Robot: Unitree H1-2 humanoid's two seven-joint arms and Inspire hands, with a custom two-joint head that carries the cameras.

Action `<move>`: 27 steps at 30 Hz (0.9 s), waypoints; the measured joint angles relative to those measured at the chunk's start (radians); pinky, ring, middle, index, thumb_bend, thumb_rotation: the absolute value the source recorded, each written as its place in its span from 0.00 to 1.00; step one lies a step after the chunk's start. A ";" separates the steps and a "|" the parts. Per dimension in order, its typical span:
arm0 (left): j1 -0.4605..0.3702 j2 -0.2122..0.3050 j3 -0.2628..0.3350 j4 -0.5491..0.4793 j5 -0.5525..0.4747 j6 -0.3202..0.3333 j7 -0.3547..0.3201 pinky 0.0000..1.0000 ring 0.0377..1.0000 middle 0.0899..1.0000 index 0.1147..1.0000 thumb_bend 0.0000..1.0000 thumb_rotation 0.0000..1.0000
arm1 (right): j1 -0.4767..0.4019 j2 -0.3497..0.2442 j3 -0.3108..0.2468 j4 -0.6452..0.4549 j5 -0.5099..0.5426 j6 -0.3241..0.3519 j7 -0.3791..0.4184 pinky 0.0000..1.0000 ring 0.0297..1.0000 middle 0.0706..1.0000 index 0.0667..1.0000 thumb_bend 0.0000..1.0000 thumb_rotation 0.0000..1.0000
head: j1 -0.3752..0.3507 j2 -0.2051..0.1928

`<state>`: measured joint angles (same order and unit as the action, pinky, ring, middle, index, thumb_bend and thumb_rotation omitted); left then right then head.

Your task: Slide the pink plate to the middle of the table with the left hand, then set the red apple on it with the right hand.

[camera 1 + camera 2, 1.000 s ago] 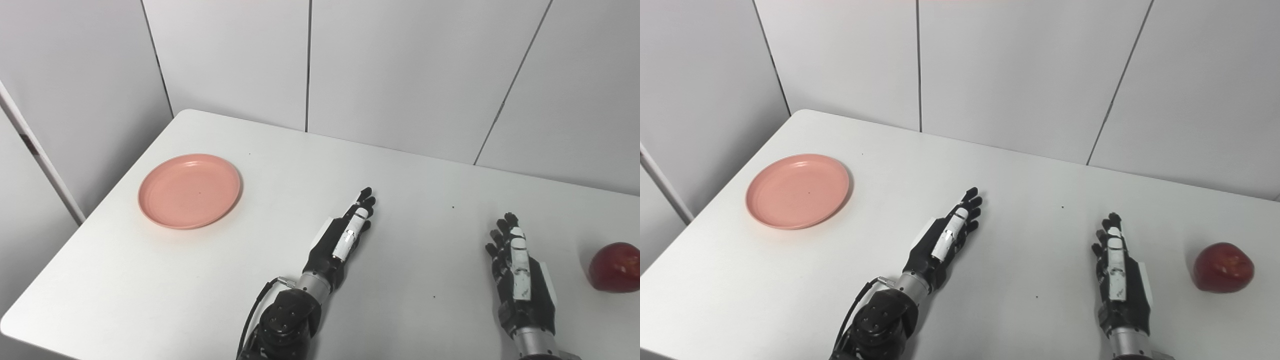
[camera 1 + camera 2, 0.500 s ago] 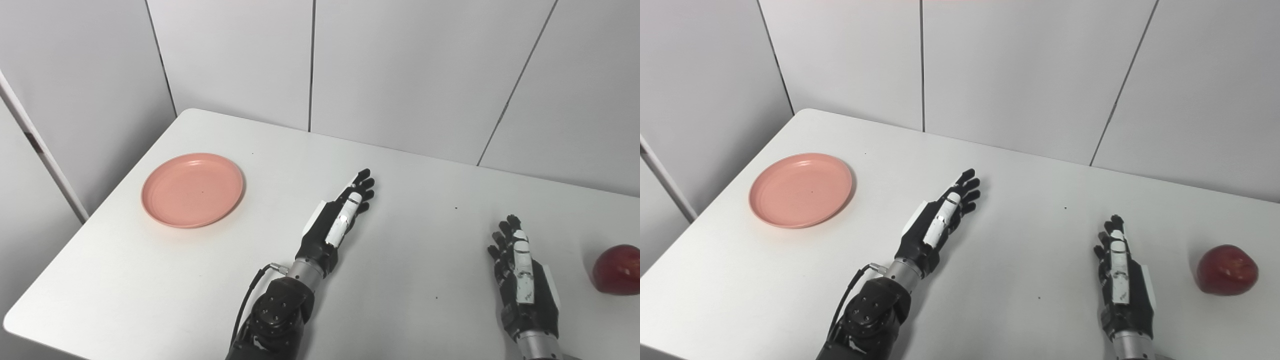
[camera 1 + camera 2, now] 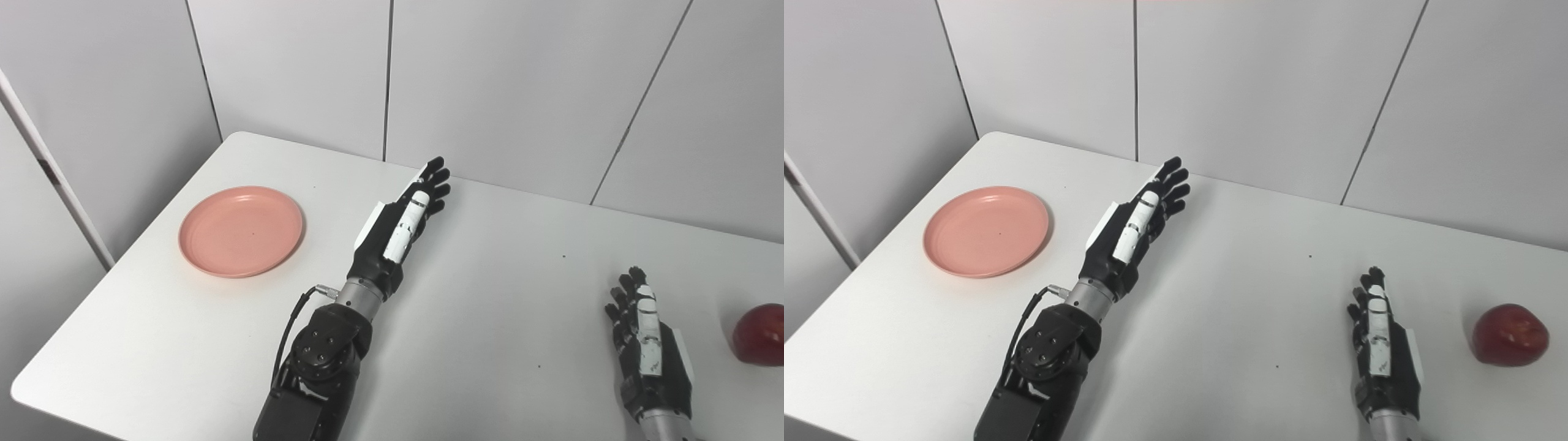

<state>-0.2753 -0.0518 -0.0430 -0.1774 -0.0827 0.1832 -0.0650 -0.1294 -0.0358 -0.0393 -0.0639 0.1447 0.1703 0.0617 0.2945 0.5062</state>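
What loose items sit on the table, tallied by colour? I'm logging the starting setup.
Pink: 1, the plate
Red: 1, the apple
Total: 2, both resting on the white table

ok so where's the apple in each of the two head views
Left eye view: the apple sits at the far right, cut off by the picture's edge, right of the right hand.
Right eye view: the apple shows whole, a little in from the right edge, still right of that hand.
Shared landmark: the pink plate at the table's left end.
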 measured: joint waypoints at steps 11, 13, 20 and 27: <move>-0.079 0.071 0.115 -0.019 -0.019 0.004 0.021 0.94 0.93 0.93 0.90 0.43 1.00 | 0.000 -0.005 -0.008 0.013 0.022 -0.018 0.012 1.00 1.00 1.00 1.00 0.21 1.00 | 0.018 -0.008; -0.092 0.084 0.134 -0.022 -0.021 0.013 0.036 0.93 0.92 0.93 0.90 0.42 1.00 | 0.000 -0.006 -0.009 0.013 0.022 -0.018 0.012 1.00 1.00 1.00 1.00 0.21 1.00 | 0.021 -0.009; -0.118 0.141 0.190 -0.013 -0.032 0.024 0.049 0.91 0.91 0.91 0.89 0.40 1.00 | 0.000 -0.008 -0.009 0.014 0.026 -0.018 0.013 1.00 1.00 1.00 1.00 0.21 1.00 | 0.028 -0.014; -0.151 0.186 0.262 0.021 -0.083 0.024 0.062 0.92 0.92 0.92 0.89 0.41 1.00 | 0.000 -0.011 -0.009 0.015 0.027 -0.020 0.014 1.00 1.00 1.00 1.00 0.22 1.00 | 0.032 -0.014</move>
<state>-0.4267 0.1345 0.2191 -0.1560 -0.1658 0.2071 -0.0029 -0.1294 -0.0471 -0.0486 -0.0489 0.1722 0.1508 0.0761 0.3267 0.4924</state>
